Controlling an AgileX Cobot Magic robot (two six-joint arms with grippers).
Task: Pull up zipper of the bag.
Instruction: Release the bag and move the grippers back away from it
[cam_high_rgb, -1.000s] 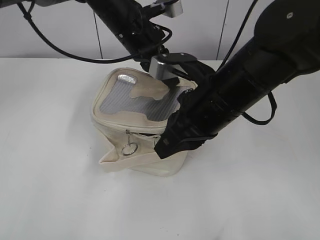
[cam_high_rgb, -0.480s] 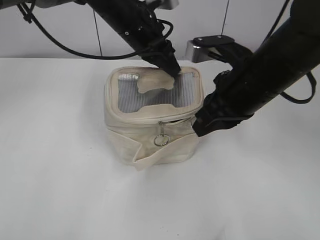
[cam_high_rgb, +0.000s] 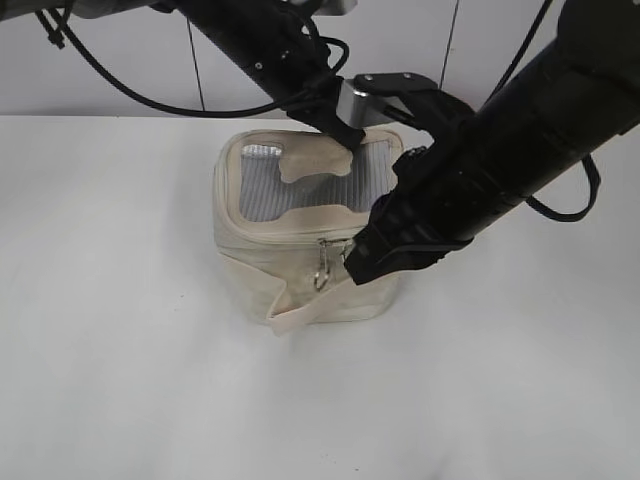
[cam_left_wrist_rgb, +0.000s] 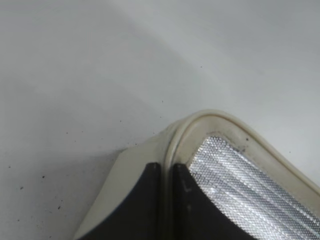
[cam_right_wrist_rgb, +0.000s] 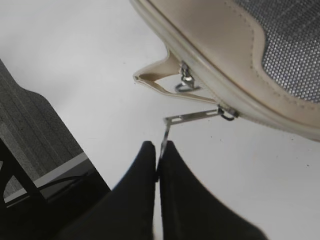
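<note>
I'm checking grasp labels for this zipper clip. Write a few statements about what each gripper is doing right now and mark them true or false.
1. The right gripper is shut on the thin metal zipper pull. True.
2. The left gripper hangs open above the table. False: it is shut on the rim of the bag.
3. The bag lies tipped on its side. False: it stands upright, clear panel up.
4. A strap end sticks out at the bag's front. True.

No readable text, label, brand or number shows anywhere.

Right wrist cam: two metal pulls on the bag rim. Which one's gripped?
The flat bar pull, pinched by the right gripper; the ringed pull hangs free, left of it.
</note>
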